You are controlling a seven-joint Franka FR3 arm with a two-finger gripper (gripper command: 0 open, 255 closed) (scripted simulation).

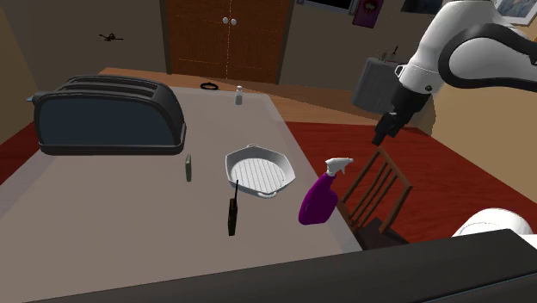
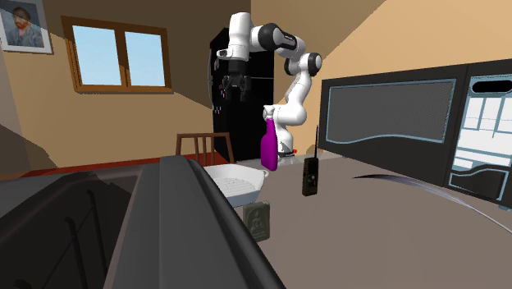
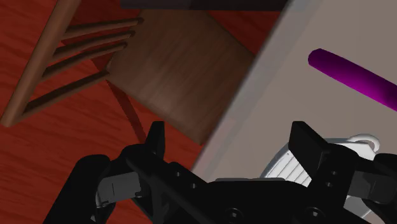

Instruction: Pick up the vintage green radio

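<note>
The radio (image 1: 188, 168) is a dark walkie-talkie with a long antenna, standing upright on the grey table (image 1: 112, 224), near the white pan. From across the table a small plaque shows a greenish face beside the toaster. My black gripper (image 1: 384, 131) hangs open high in the air, past the table's edge on the shoulder view's right and far from the radio. In the wrist view its fingers (image 3: 156, 139) stand wide apart with nothing between them. The gripper (image 2: 231, 89) also hangs high at the far end in the second exterior view.
A large dark toaster (image 1: 108, 116) fills the table's left. A white ribbed pan (image 1: 258, 170), a purple spray bottle (image 1: 320, 198) and a small shaker (image 1: 238, 96) stand around. A wooden chair (image 3: 172, 70) sits below the gripper on red floor.
</note>
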